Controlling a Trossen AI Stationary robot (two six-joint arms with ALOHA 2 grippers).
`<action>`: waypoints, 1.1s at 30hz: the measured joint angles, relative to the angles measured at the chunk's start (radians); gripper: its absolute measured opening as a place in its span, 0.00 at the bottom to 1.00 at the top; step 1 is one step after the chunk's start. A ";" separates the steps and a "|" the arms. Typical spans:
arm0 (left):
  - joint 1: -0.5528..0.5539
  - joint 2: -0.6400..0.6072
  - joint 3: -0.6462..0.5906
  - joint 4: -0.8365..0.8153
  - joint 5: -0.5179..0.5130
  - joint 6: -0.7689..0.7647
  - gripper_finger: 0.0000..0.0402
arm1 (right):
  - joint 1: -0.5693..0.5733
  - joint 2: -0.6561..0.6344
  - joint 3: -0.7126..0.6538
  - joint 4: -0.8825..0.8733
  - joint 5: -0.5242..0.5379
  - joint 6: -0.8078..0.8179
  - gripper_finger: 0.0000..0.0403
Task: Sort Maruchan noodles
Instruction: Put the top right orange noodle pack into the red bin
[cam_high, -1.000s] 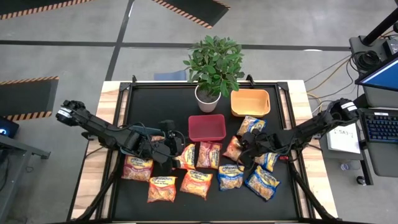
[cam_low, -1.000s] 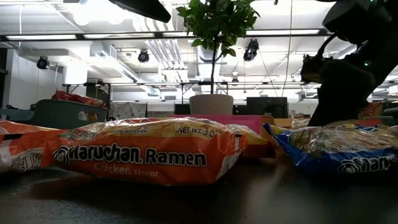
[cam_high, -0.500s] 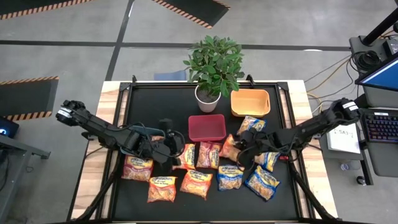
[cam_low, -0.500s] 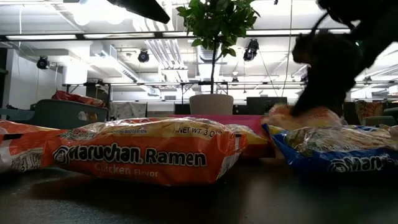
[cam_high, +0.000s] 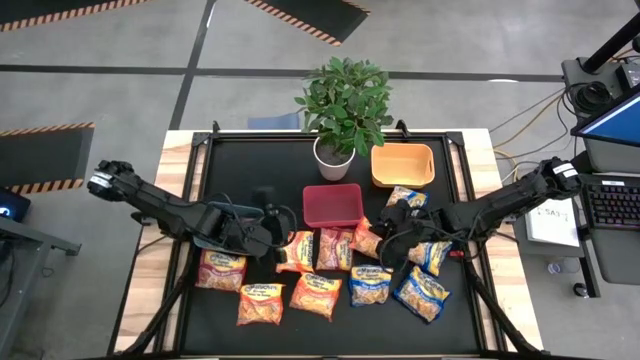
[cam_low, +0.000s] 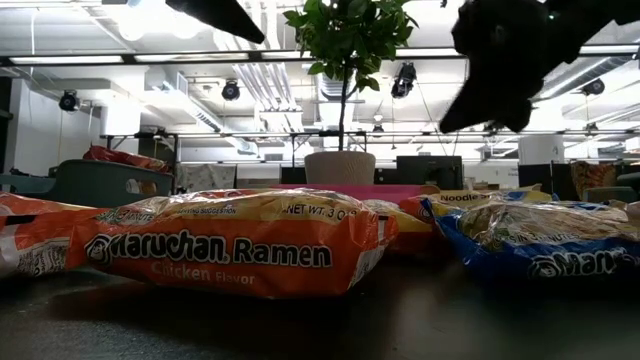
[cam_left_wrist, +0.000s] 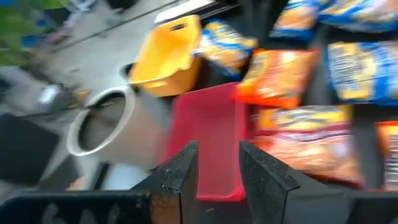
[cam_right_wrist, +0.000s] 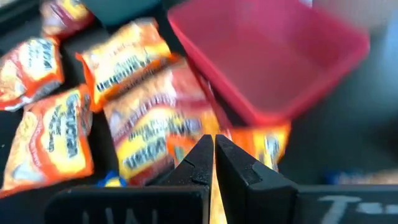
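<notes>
At the desk's (cam_high: 230, 150) center, the right gripper (cam_high: 382, 240) hangs closed and empty above an orange noodle packet (cam_high: 368, 238) at the red bin's (cam_high: 333, 204) four o'clock; the left gripper (cam_high: 277, 226) hangs half-open, holding nothing, at its eight o'clock.

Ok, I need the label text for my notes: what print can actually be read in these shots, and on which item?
"Maruchan Ramen" and "Chicken Flavor": front of the orange packet, low view.
"NET WT. 3 OZ": top edge of that same packet.
"Noodle": the orange packet behind, partly hidden.
"...Maru", cut off: the blue packet.
Print on the packets in the high view and both wrist views is too small or blurred to read.
</notes>
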 joint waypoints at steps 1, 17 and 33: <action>0.000 0.007 0.000 0.009 0.019 -0.004 0.23 | -0.002 -0.002 0.008 -0.056 -0.021 0.049 0.02; -0.004 0.182 0.000 0.313 0.038 0.011 0.20 | -0.115 -0.016 0.014 -0.290 -0.328 0.210 0.23; 0.037 0.535 0.003 0.904 0.137 0.041 0.20 | -0.120 -0.138 -0.066 -0.327 -0.339 0.156 0.73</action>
